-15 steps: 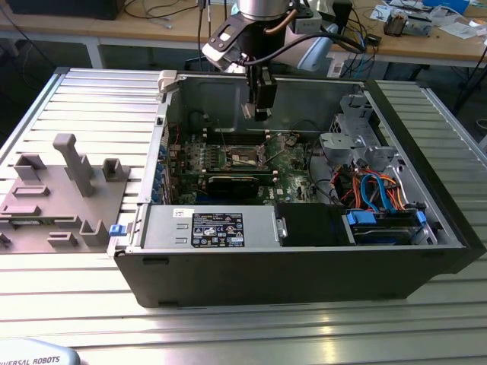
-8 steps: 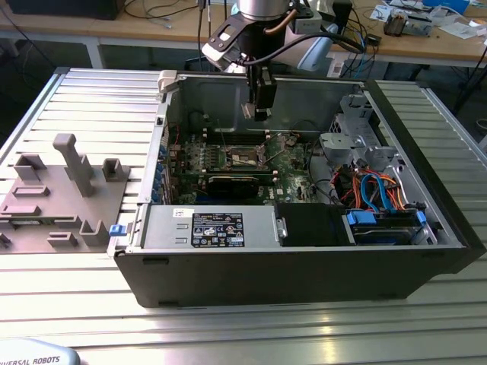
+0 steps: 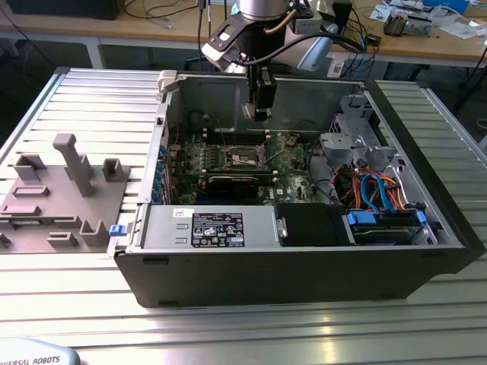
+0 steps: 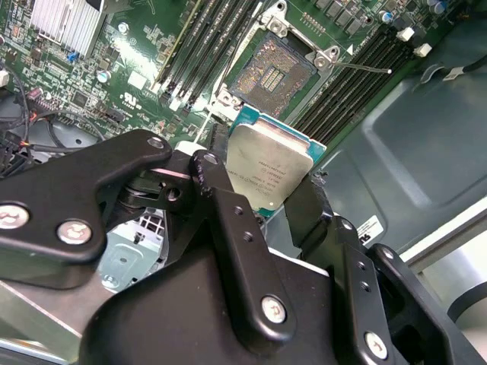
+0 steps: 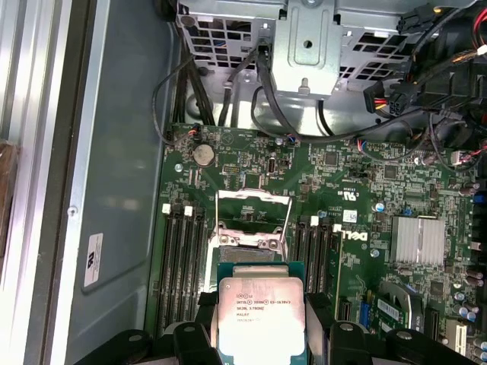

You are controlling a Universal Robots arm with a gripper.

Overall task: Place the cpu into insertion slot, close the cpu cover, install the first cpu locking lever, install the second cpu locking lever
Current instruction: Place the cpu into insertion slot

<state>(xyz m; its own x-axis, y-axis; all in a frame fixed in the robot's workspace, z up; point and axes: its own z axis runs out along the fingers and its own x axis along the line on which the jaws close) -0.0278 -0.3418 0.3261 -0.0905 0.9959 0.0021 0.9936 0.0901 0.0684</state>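
1. One chip is in hand: the gripper (image 4: 262, 179) has its jaws clamped on two opposite edges of the cpu (image 4: 270, 163), with the metal top facing both wrist views.
2. We see the cpu held above the green motherboard (image 5: 342, 175) inside the open computer case (image 3: 304, 258). It is near the insertion slot (image 4: 270, 70) but apart from it, and not seated.
3. The slot's dark centre lies bare inside its shiny rim, with memory slots (image 5: 183, 258) flanking it.
4. Our judgement for this placing:
   - Square the chip's edges to the rim and centre it before descending.
   - Keep the chip level.
   - Come straight down, because sliding across the contacts could damage them.
   - Keep the grip until the chip sits flat.
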